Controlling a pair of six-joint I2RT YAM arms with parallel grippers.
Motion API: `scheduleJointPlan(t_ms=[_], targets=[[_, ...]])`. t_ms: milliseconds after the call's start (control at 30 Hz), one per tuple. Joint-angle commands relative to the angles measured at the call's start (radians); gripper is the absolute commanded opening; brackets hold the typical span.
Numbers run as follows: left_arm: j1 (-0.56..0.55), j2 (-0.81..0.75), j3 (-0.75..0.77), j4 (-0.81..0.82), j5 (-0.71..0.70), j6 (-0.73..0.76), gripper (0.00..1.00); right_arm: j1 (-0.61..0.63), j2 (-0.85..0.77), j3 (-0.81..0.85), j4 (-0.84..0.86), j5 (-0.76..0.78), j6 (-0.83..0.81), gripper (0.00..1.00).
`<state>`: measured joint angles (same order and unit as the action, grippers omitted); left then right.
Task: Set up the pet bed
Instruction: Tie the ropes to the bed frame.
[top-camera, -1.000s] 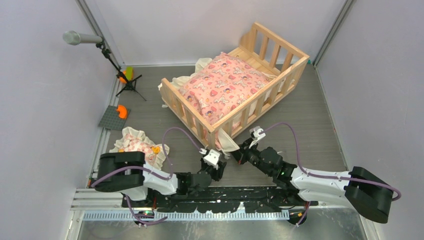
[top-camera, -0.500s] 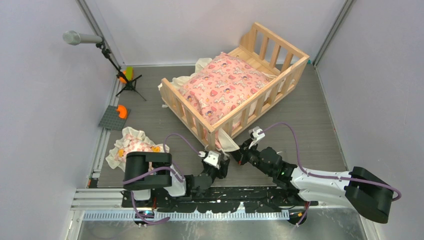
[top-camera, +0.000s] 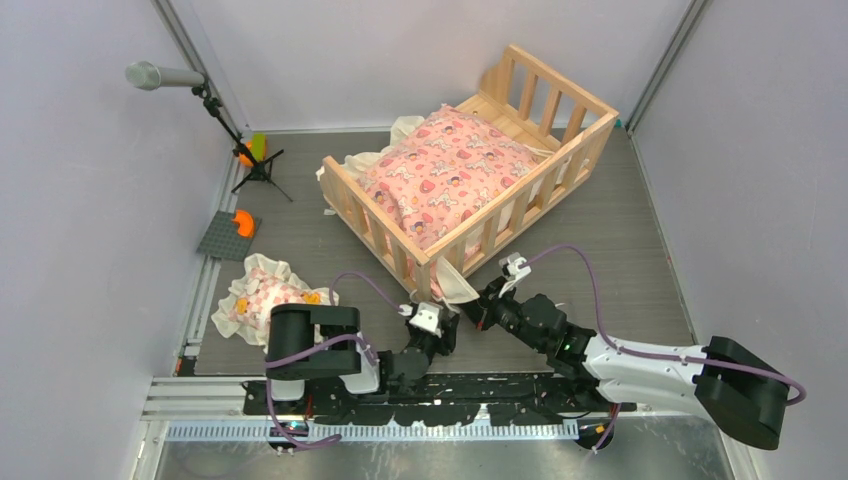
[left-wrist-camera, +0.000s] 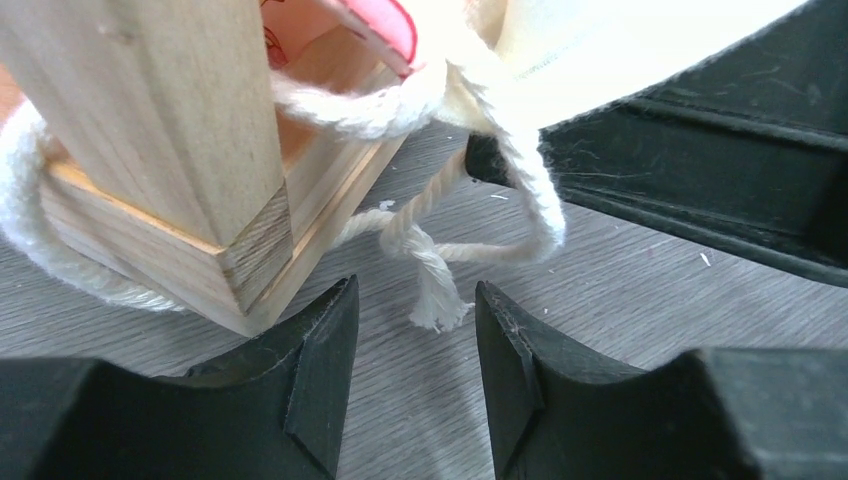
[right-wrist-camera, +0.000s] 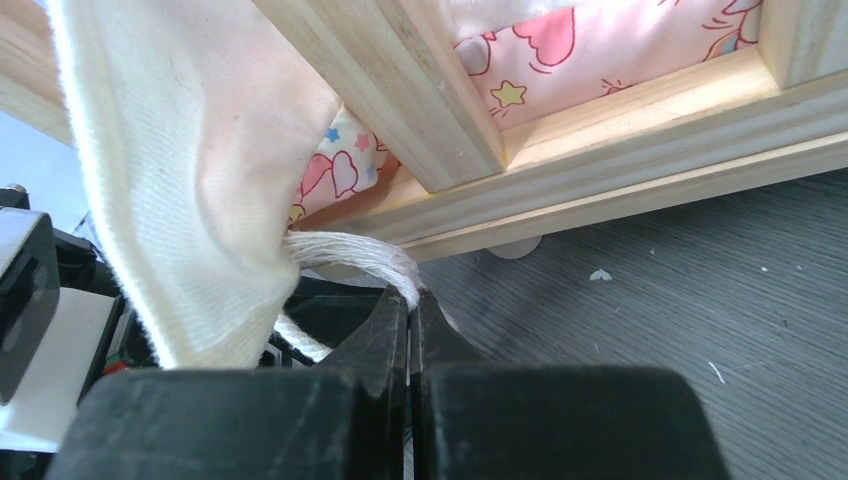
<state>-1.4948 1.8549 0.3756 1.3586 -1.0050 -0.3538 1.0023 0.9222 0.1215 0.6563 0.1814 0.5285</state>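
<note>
Though both arms reach in low from the near edge, from above their black and white grippers are plain to see at the near corner of the pet bed (top-camera: 520, 190), and the wrist cameras show their tips closer. Close up, the right end effector (right-wrist-camera: 410, 300) is pressed fully shut, pinching a white cord (right-wrist-camera: 345, 250) just below a cream frill (right-wrist-camera: 190, 200), though how much cord lies between the fingers is hidden. The left end effector (left-wrist-camera: 415, 300) stands partly open and grips nothing, with the cord's frayed end lying just ahead of its gap, beside the wooden corner post (left-wrist-camera: 160, 110). An orange and green object behind the microphone (top-camera: 160, 75) stand is too hidden to name. Everything rests on a grey wood-grain table (top-camera: 620, 240), closed in by pale lilac walls (top-camera: 90, 250). The bed sits at an angle towards the back, holding a pink printed cushion (top-camera: 445, 175) that fills most of it. A small frilled pillow (top-camera: 262, 298) lies on the table near the left arm, well apart from the bed.
</note>
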Motion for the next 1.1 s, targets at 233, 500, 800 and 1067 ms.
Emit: scheduleJointPlan(t_ms=[233,500,800,1067], targets=[[-0.004,0.018,0.024,0.074,-0.047,0.016,0.49,0.005,-0.043,0.032,-0.019,-0.018,0.042,0.0],[-0.004,0.036,0.042,0.074,-0.064,0.009,0.45,0.006,-0.053,0.03,-0.028,-0.037,0.076,0.0],[-0.005,0.048,0.032,0.074,-0.085,-0.009,0.43,0.005,-0.1,0.034,-0.063,-0.043,0.095,0.0],[-0.004,0.049,0.05,0.074,-0.08,-0.002,0.53,0.006,-0.105,0.038,-0.079,-0.048,0.106,0.0]])
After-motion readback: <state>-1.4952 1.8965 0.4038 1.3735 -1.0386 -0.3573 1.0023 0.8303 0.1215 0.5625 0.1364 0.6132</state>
